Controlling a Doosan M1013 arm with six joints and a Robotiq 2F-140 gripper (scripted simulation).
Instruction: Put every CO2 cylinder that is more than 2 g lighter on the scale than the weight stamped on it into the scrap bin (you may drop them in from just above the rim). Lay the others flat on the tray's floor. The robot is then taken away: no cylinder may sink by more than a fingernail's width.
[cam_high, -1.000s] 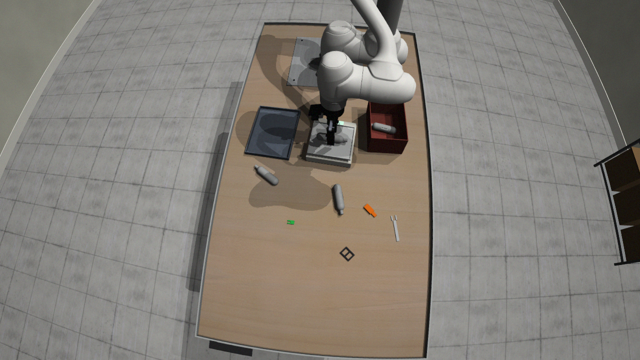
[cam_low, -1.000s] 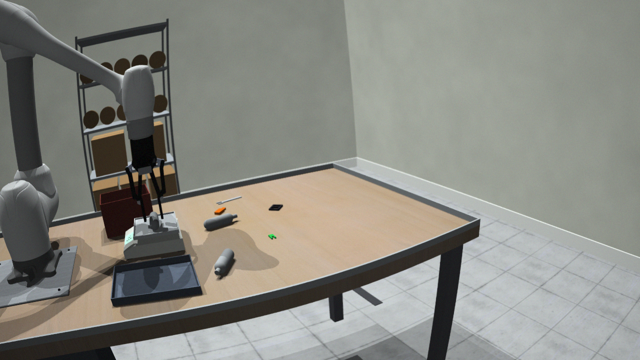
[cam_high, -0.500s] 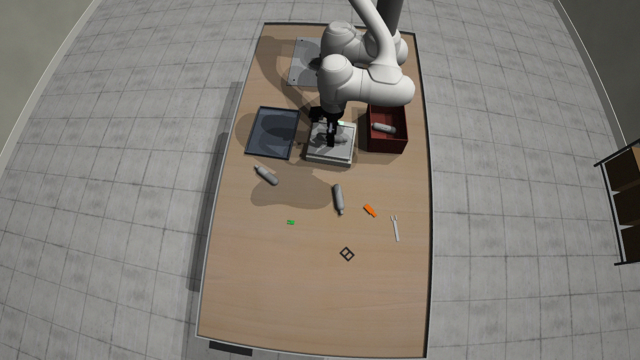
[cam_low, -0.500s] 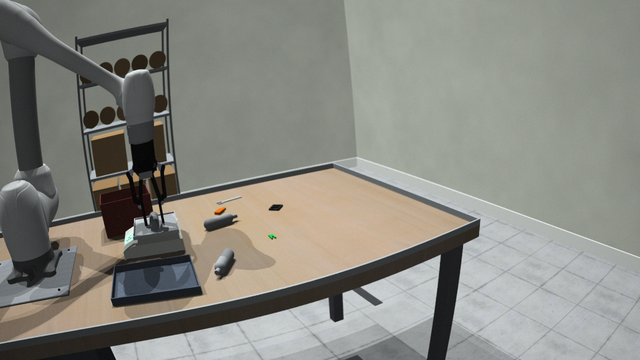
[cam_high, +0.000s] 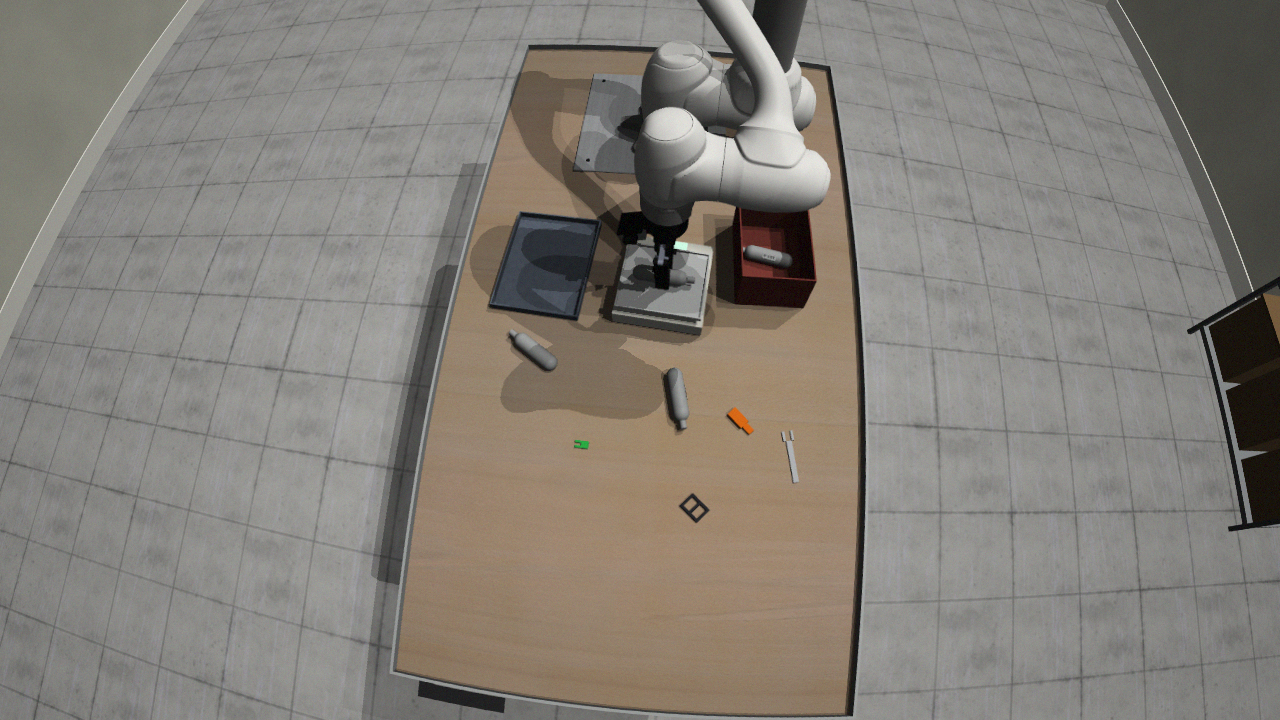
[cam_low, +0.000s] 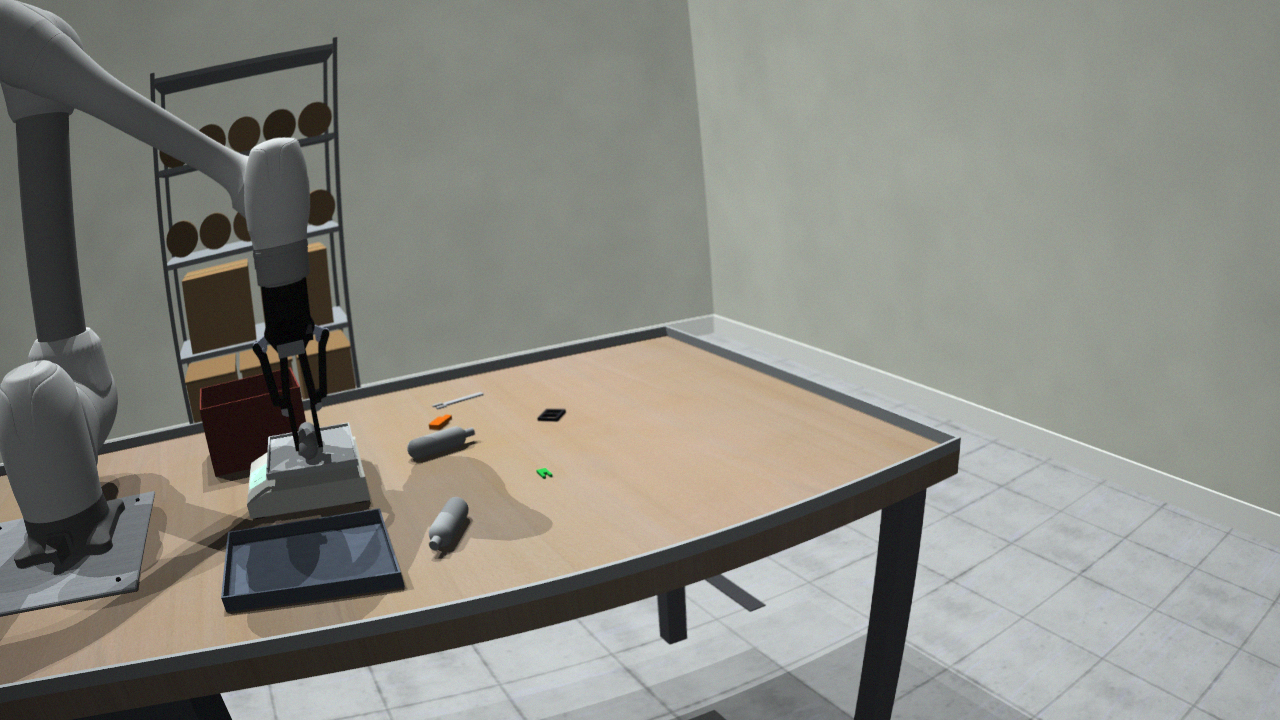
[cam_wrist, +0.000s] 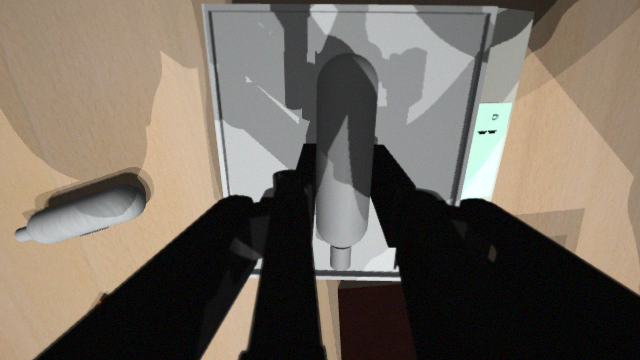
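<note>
My gripper (cam_high: 662, 268) (cam_low: 308, 437) (cam_wrist: 342, 165) is shut on a grey CO2 cylinder (cam_high: 682, 279) (cam_wrist: 345, 115) at the white scale (cam_high: 643, 313) (cam_low: 304, 490) (cam_wrist: 250, 150). The fingers grip its lower body and its neck points toward the red scrap bin (cam_high: 774, 291) (cam_low: 234, 420) (cam_wrist: 367, 320). I cannot tell whether it still rests on the plate. The scale's green display (cam_high: 682, 245) (cam_wrist: 487, 150) is too dim to read. One cylinder (cam_high: 769, 256) lies in the bin. Two more cylinders lie on the table, one near the tray (cam_high: 537, 351) (cam_low: 447, 523) and one further out (cam_high: 675, 395) (cam_low: 440, 443) (cam_wrist: 85, 215). The dark tray (cam_high: 503, 261) (cam_low: 313, 595) holds nothing.
Small clutter lies on the table's front half: an orange piece (cam_high: 740, 420) (cam_low: 439, 420), a green piece (cam_high: 582, 443) (cam_low: 544, 472), a white tool (cam_high: 791, 454) (cam_low: 458, 399) and a black square frame (cam_high: 693, 507) (cam_low: 551, 414). The arm's base plate (cam_low: 71, 564) stands behind the tray.
</note>
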